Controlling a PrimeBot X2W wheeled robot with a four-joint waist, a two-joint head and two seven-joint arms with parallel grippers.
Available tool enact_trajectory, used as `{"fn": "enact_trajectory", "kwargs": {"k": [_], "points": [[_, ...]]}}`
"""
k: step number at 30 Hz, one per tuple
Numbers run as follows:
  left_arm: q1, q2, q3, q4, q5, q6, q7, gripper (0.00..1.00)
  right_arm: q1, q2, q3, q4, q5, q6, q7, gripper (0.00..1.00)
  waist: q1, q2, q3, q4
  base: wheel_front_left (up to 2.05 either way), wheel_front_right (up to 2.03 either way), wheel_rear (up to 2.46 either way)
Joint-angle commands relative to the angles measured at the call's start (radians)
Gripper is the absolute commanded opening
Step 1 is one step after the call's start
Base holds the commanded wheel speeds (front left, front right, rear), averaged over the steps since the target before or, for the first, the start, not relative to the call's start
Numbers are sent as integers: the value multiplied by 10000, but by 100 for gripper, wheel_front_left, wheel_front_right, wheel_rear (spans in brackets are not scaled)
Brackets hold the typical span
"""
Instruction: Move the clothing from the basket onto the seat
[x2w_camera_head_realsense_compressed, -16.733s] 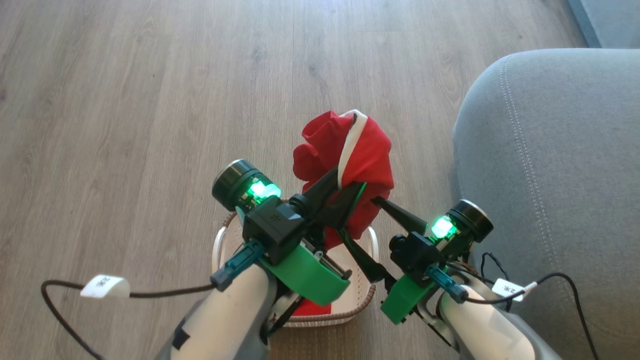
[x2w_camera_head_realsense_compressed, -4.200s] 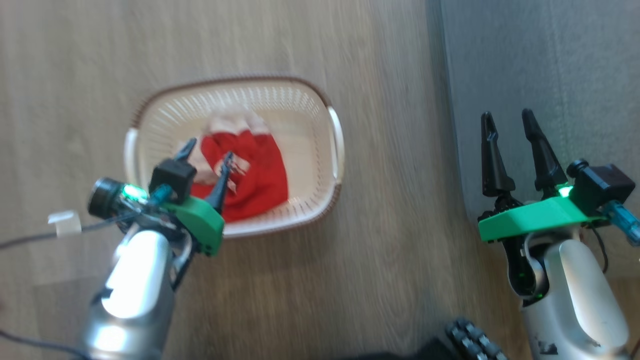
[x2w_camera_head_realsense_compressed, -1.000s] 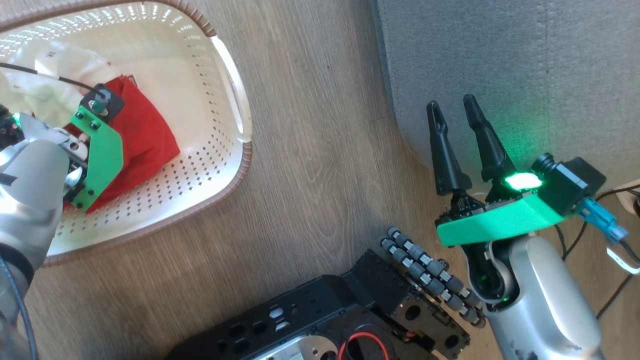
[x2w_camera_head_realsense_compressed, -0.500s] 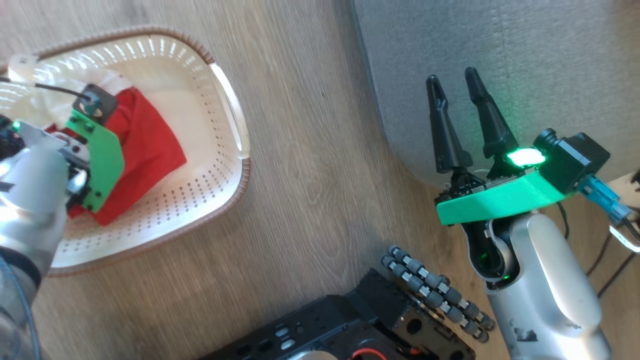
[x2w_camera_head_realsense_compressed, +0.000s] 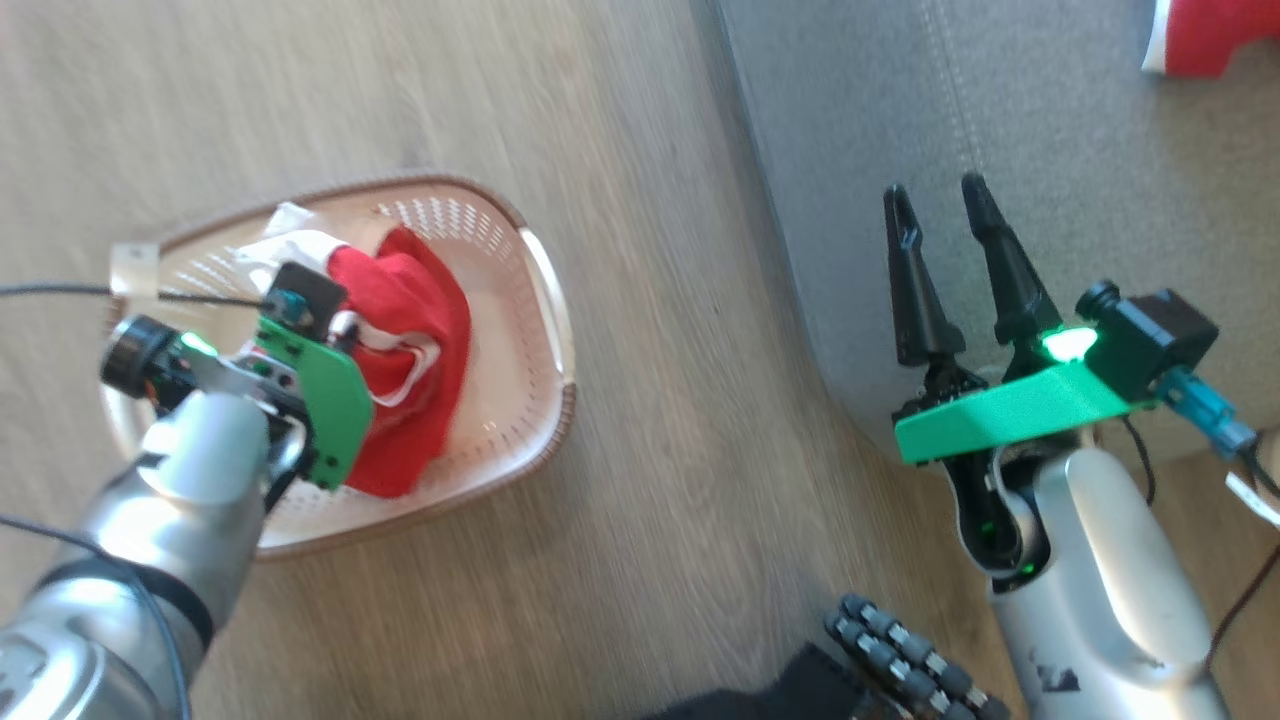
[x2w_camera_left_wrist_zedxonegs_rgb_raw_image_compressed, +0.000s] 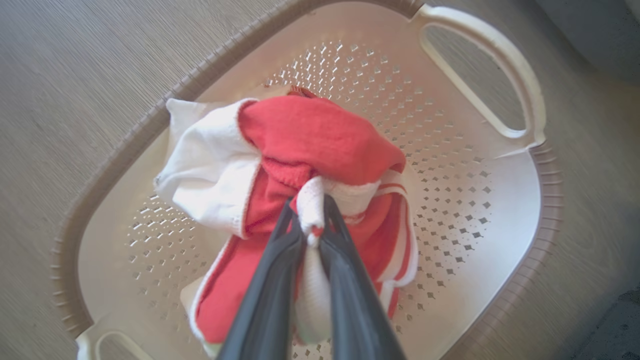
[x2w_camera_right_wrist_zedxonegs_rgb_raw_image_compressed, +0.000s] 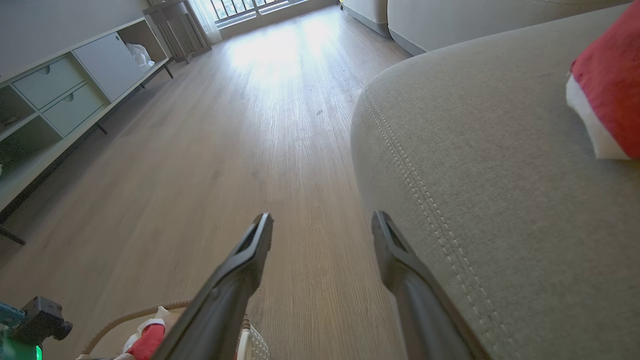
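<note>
Stood at the pick-up step for the bundle left in the basket. Had the left gripper (x2w_camera_left_wrist_zedxonegs_rgb_raw_image_compressed: 309, 212) over the basket (x2w_camera_left_wrist_zedxonegs_rgb_raw_image_compressed: 500, 215), fingers drawn nearly together and clamped on a white-trimmed fold of the clothing (x2w_camera_left_wrist_zedxonegs_rgb_raw_image_compressed: 320, 135), the pinched strip squeezed up between them. Found the bundle, red fabric with a white piece on one side, bunched around that pinch and seemingly part-raised. Could not tell lower folds resting on the perforated bottom from lower folds hanging just clear of it. Had the right gripper (x2w_camera_head_realsense_compressed: 935, 195) poised by the front edge of the seat (x2w_camera_head_realsense_compressed: 1080, 130), fingers wide apart and holding nothing. Saw another red garment (x2w_camera_head_realsense_compressed: 1205, 35) with white trim lying on the seat, well apart from the basket, so judged the task part done. Judged the next move to call for a lift high enough to bring the hanging folds clear of the brown rim, then a carry across the strip of wooden floor (x2w_camera_head_realsense_compressed: 660, 480) to the cushion, and a release only once above the grey fabric. Reckoned the narrow pinch on a single fold the weak point: might let the white piece slide off and drop back into the basket.
</note>
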Motion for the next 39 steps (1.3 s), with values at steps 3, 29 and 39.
{"fn": "enact_trajectory", "kwargs": {"k": [3, 29, 39], "points": [[332, -142, 429, -50, -232, 146, -536, 0, 497, -102, 75, -2, -141, 69, -63, 100, 1, -1, -1446, 788, 0, 0, 0], [4137, -319, 7010, -9268, 4633, 1945, -717, 0, 1454, -102, -340, 830, -479, 69, -63, 100, 1, -1, -4695, 2417, 0, 0, 0], [4658, -1099, 8624, -11663, 5868, 1427, -718, 0, 1679, -102, -489, 880, -452, 69, -63, 100, 1, -1, -5192, 2636, 0, 0, 0]]}}
